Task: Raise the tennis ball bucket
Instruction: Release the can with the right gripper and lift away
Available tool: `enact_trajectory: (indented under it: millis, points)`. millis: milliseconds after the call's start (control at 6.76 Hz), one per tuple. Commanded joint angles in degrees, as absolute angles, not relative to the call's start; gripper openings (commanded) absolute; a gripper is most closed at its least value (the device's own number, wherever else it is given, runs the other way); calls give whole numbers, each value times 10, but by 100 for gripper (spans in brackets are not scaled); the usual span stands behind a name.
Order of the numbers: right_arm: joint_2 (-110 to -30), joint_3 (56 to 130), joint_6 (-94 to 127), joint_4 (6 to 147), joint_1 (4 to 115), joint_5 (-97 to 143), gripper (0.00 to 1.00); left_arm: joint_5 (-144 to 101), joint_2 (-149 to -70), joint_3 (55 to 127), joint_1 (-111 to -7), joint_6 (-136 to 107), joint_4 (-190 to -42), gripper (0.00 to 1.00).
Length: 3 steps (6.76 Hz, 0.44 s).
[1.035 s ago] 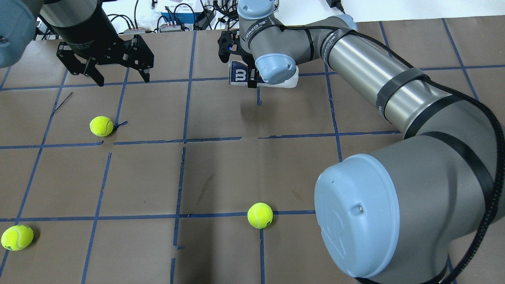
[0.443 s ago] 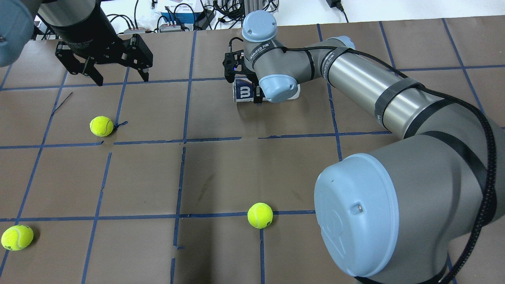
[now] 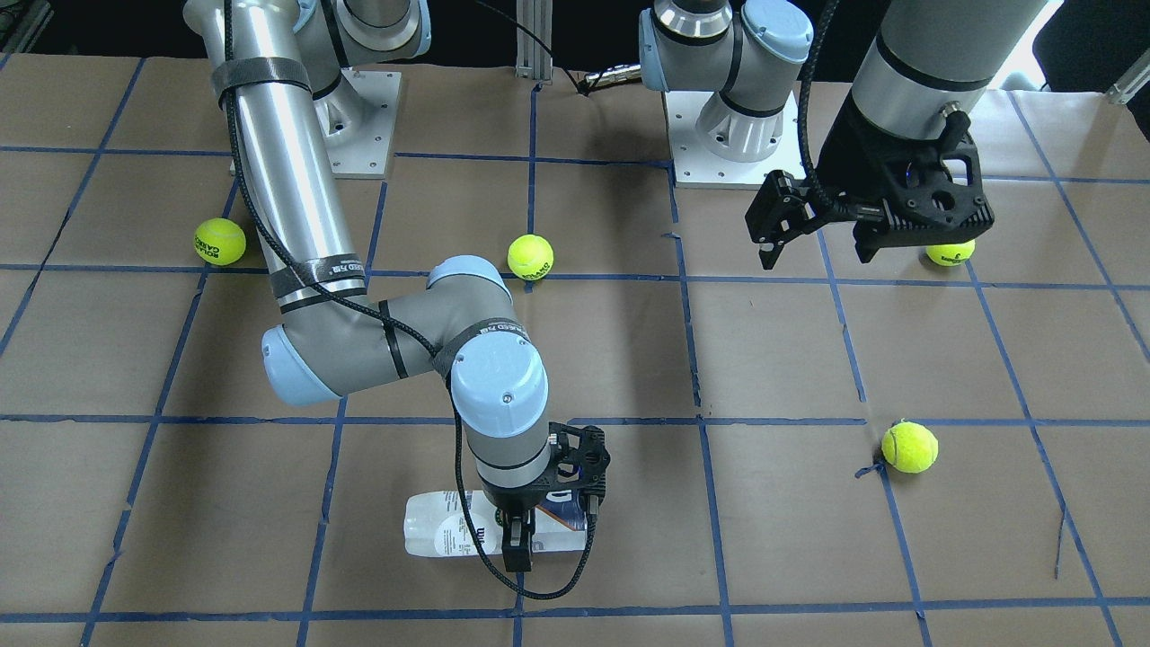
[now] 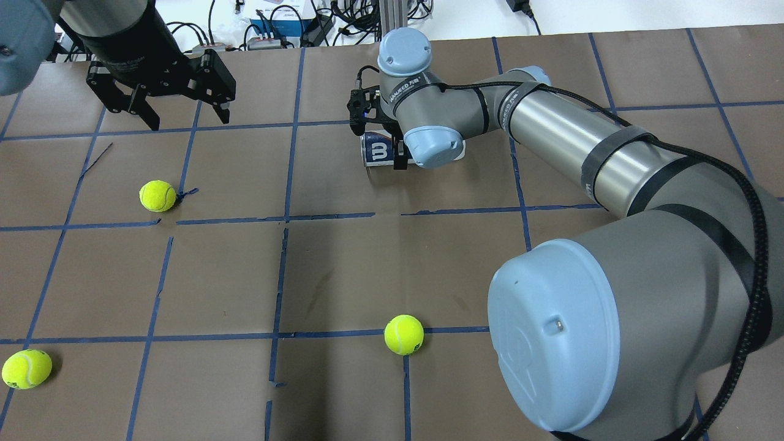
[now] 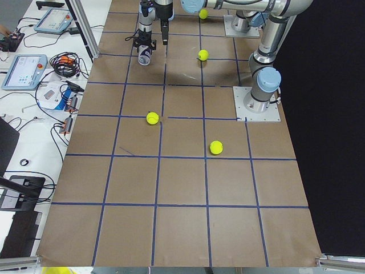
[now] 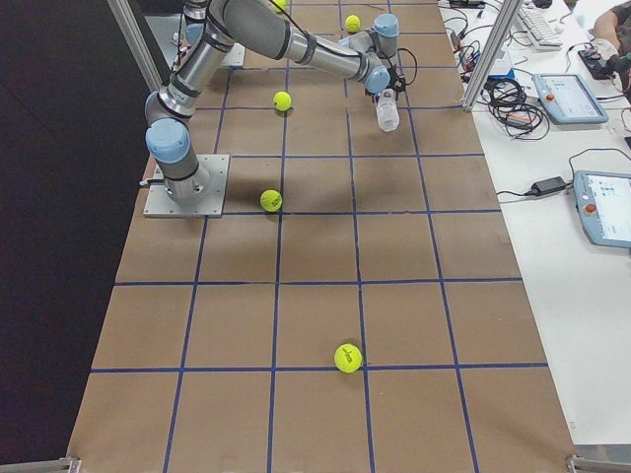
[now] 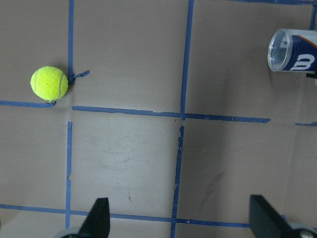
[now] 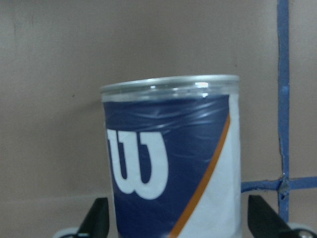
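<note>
The tennis ball bucket is a clear tube with a navy and white "W" label. It lies on its side at the table's far middle, at or just above the surface. It also shows in the front view and the left wrist view. My right gripper points down and straddles the bucket. In the right wrist view its fingers stand close on both sides of the bucket, opening around it. My left gripper hangs open and empty above the far left of the table.
Yellow-green tennis balls lie loose on the table: one at the left, one at the near middle and one at the near left corner. Cables and boxes lie beyond the far edge.
My right gripper has come down with the bucket in it, from raised above the table to table level. The left gripper and the balls have not moved.
</note>
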State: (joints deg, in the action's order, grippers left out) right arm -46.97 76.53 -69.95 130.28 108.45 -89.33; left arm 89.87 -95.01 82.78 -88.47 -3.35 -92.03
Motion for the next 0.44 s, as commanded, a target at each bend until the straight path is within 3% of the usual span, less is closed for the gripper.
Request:
enact_trajectory:
  millis: [0, 296]
  points:
    - [-489, 761, -698, 1308, 1085, -893, 100, 811, -978, 823, -885, -34, -927, 100]
    - [-541, 758, -696, 1301, 1078, -896, 100, 792, -1017, 821, -885, -34, -916, 100]
